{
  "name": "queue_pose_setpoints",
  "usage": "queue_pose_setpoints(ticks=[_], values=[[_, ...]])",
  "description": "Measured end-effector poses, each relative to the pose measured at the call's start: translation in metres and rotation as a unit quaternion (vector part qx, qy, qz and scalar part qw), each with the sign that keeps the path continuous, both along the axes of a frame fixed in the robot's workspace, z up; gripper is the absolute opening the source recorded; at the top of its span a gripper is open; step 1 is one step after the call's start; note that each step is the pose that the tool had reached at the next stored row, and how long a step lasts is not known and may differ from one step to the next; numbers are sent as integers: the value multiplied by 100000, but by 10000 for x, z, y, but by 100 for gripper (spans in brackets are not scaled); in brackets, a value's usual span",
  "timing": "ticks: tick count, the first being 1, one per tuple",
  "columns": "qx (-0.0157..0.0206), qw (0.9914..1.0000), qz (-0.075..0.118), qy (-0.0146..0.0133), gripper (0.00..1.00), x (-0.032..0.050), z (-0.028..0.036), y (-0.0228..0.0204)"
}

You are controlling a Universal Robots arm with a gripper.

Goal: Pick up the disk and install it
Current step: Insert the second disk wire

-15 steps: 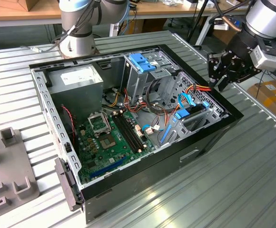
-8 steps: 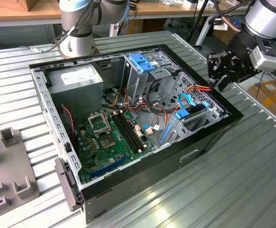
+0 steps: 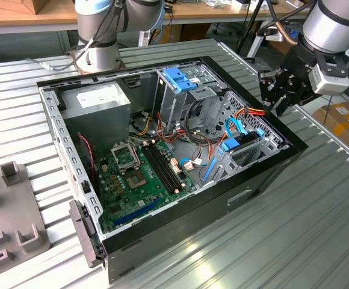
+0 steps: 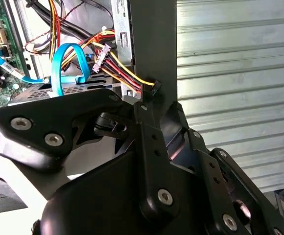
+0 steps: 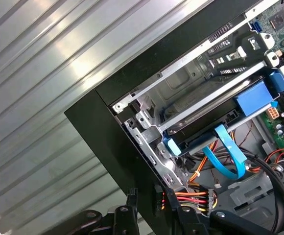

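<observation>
The disk [image 3: 242, 145], a dark grey drive in a bright blue caddy, lies flat in the lower drive bay at the exterior view's right side of the open computer case [image 3: 271, 171]. In the first wrist view the disk [image 5: 252, 99] sits under a metal rail, with a blue ribbon cable [image 5: 227, 154] looping from its end. My black gripper [image 3: 275, 96] hangs just above the case's right rim, a short way from the disk and apart from it. In the first wrist view my gripper [image 5: 152, 208] has its fingers apart above the case wall. It is open and holds nothing.
A fixed blue bracket [image 3: 180, 78] tops the metal cage at the back. Red, yellow and black power cables [image 4: 117, 68] run beside the wall. The motherboard [image 3: 138, 174] and power supply [image 3: 96, 102] fill the left. Grey fixtures [image 3: 12, 223] stand on the ribbed table [image 3: 283, 241]; another arm's base [image 3: 99, 36] is behind.
</observation>
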State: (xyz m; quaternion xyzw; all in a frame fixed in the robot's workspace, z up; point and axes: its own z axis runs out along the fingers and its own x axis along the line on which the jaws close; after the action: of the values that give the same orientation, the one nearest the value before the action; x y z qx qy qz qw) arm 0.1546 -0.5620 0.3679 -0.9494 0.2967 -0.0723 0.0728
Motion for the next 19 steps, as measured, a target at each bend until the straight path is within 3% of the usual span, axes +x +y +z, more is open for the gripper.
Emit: queue_pose_setpoints(ticks=[4,17,19], values=[[4,99951,-3117,-3,35,-9,-17,0],[16,99950,-3159,-7,35,-24,-39,38],[16,99950,-3159,-8,27,-24,-39,38]])
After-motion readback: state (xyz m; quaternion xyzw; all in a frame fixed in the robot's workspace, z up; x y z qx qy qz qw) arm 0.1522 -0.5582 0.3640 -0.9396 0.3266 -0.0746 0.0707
